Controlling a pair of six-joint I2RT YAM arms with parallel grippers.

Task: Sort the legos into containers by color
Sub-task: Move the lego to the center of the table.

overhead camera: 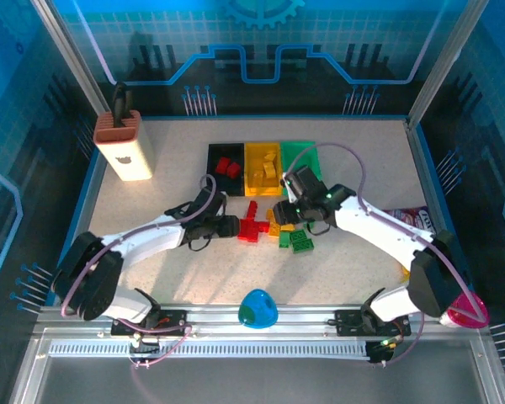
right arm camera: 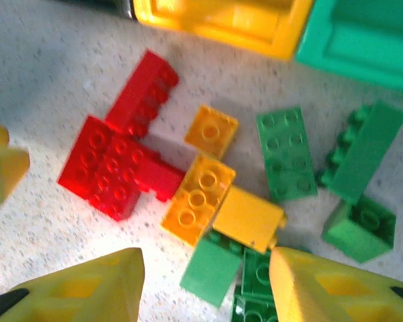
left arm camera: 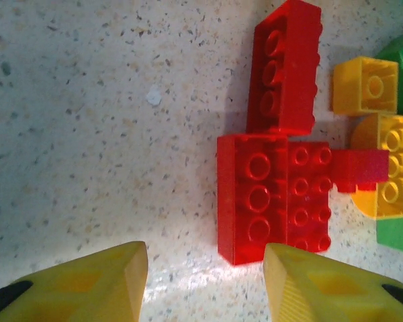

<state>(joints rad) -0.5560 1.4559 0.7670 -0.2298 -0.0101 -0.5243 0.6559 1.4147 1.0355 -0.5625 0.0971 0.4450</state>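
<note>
While both arms lean in over the middle of the speckled light tabletop [overhead camera: 362, 168], the loose legos [overhead camera: 269, 227], small studded plastic bricks in red, yellow and green, sit in a heap just in front of the containers [overhead camera: 263, 177]. Those are three little open-top plastic bins joined in a row, black, yellow and green from left to right. From the top camera you can spot a couple of red pieces [overhead camera: 227, 166] in the black bin and some yellow pieces [overhead camera: 269, 168] in the yellow one. The right arm covers part of the green bin, so can't tell what's in there. The left gripper [left arm camera: 205, 282] is down low at the left side of the heap, its yellow fingers [left arm camera: 87, 282] spread apart with bare table between them. Right ahead of it, a long red brick [left arm camera: 285, 67] touches a chunky red block [left arm camera: 255, 198]. The right gripper [right arm camera: 208, 288] hangs over the right part of the heap, jaws spread too and not pinching anything, with chunky green bricks [right arm camera: 211, 272] lying between the tips. Its camera shows an upturned yellow brick [right arm camera: 198, 198] butted up against the red clump and a green eight-stud brick [right arm camera: 285, 154] further right. A tan-and-brown knife block [overhead camera: 124, 145] stands back left, and a pink round bowl [overhead camera: 470, 311] sits by the right arm's base.
</note>
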